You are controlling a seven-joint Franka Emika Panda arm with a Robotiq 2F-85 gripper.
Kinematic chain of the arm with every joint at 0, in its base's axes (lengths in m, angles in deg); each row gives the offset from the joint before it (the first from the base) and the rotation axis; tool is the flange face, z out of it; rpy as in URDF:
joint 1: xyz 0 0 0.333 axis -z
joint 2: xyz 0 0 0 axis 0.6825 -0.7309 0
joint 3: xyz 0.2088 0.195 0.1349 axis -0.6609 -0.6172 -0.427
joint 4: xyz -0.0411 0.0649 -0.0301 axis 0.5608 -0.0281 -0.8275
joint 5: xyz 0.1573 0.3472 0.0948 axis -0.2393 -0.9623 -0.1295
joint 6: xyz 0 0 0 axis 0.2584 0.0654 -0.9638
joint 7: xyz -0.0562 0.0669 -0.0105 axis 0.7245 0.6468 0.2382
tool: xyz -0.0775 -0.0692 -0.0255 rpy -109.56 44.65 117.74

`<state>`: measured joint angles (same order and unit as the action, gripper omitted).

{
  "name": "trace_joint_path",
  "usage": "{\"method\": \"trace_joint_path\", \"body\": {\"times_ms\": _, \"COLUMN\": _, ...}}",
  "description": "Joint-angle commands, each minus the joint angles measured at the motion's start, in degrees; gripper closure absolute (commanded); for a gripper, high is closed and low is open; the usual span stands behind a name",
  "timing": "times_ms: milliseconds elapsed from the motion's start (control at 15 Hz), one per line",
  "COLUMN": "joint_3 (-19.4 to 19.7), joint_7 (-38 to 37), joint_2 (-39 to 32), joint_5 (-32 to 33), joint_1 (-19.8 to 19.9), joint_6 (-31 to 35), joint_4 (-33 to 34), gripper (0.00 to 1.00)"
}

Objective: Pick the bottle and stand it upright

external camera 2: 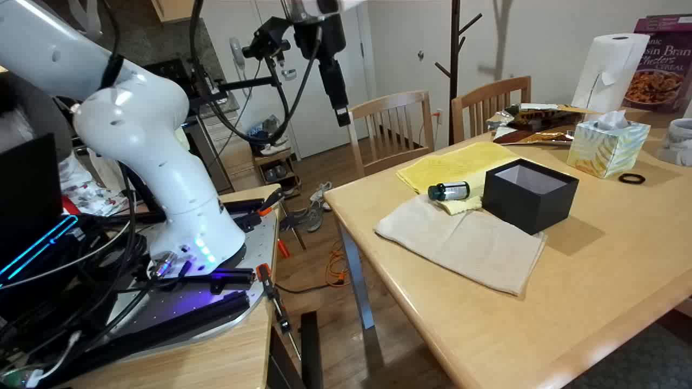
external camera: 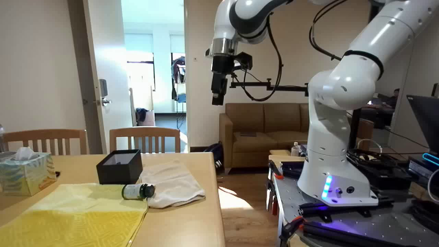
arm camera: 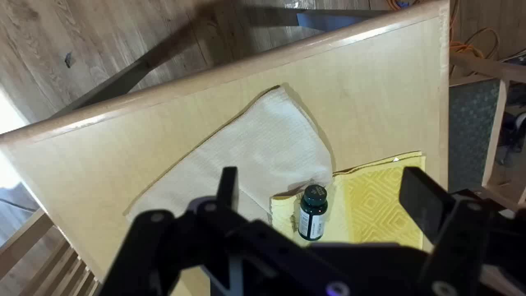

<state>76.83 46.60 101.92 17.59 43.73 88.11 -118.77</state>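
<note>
A small dark green bottle with a black cap and white label lies on its side on the table; it shows in both exterior views [external camera: 133, 191] [external camera 2: 454, 190] and in the wrist view [arm camera: 312, 222]. It rests at the edge of a yellow cloth [external camera: 79, 216], its cap end towards a beige cloth [external camera: 173, 185]. My gripper [external camera: 218, 97] hangs high, well above the tabletop and off to the robot's side of the bottle, also in an exterior view [external camera 2: 341, 114]. In the wrist view its fingers [arm camera: 320, 183] stand wide apart and empty, with the bottle visible far below between them.
An open black box [external camera: 118, 169] stands right beside the bottle. A tissue box [external camera: 29, 175] stands further along the table [external camera: 185, 226]. Wrappers [external camera 2: 535, 121], a paper towel roll [external camera 2: 611, 73] and a cereal box [external camera 2: 657, 70] are at the far end. Wooden chairs [external camera: 145, 132] line the table.
</note>
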Motion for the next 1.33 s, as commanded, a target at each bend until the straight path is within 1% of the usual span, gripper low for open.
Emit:
{"method": "trace_joint_path", "body": {"times_ms": 0, "joint_3": -1.0, "joint_7": 0.6, "joint_2": -0.1, "joint_5": -0.8, "joint_1": 1.1, "joint_6": -0.2, "joint_4": 0.1, "gripper": 0.00}}
{"method": "trace_joint_path", "body": {"times_ms": 67, "joint_3": -0.2, "joint_7": -0.7, "joint_2": -0.2, "joint_5": -3.7, "joint_1": 0.6, "joint_6": 2.1, "joint_4": -0.1, "gripper": 0.00}}
{"method": "trace_joint_path", "body": {"times_ms": 133, "joint_3": -0.5, "joint_7": -1.5, "joint_2": -0.4, "joint_5": -4.8, "joint_1": 0.5, "joint_6": 3.5, "joint_4": 0.1, "gripper": 0.00}}
{"method": "trace_joint_path", "body": {"times_ms": 267, "joint_3": -1.8, "joint_7": -2.2, "joint_2": -1.6, "joint_5": -4.2, "joint_1": 1.0, "joint_6": 4.0, "joint_4": 1.0, "gripper": 0.00}}
{"method": "trace_joint_path", "body": {"times_ms": 333, "joint_3": -2.0, "joint_7": -1.8, "joint_2": -2.8, "joint_5": -3.3, "joint_1": 0.8, "joint_6": 1.3, "joint_4": 2.5, "gripper": 0.00}}
{"method": "trace_joint_path", "body": {"times_ms": 467, "joint_3": -3.8, "joint_7": -3.6, "joint_2": -5.1, "joint_5": -1.6, "joint_1": 1.3, "joint_6": -2.5, "joint_4": 5.3, "gripper": 0.00}}
{"method": "trace_joint_path", "body": {"times_ms": 667, "joint_3": -5.7, "joint_7": -4.5, "joint_2": -8.9, "joint_5": -0.2, "joint_1": 0.9, "joint_6": -10.0, "joint_4": 11.3, "gripper": 0.00}}
{"method": "trace_joint_path", "body": {"times_ms": 800, "joint_3": -7.1, "joint_7": -3.7, "joint_2": -11.4, "joint_5": 2.0, "joint_1": 0.7, "joint_6": -12.2, "joint_4": 14.8, "gripper": 0.00}}
{"method": "trace_joint_path", "body": {"times_ms": 933, "joint_3": -8.3, "joint_7": -2.7, "joint_2": -13.8, "joint_5": 4.7, "joint_1": 0.4, "joint_6": -11.7, "joint_4": 17.2, "gripper": 0.00}}
{"method": "trace_joint_path", "body": {"times_ms": 1067, "joint_3": -9.2, "joint_7": -1.8, "joint_2": -16.2, "joint_5": 7.2, "joint_1": 0.0, "joint_6": -9.4, "joint_4": 18.5, "gripper": 0.00}}
{"method": "trace_joint_path", "body": {"times_ms": 1133, "joint_3": -9.8, "joint_7": -2.7, "joint_2": -17.4, "joint_5": 8.6, "joint_1": 0.1, "joint_6": -7.6, "joint_4": 18.8, "gripper": 0.00}}
{"method": "trace_joint_path", "body": {"times_ms": 1267, "joint_3": -10.2, "joint_7": -2.6, "joint_2": -20.1, "joint_5": 9.9, "joint_1": -0.2, "joint_6": -4.6, "joint_4": 19.6, "gripper": 0.00}}
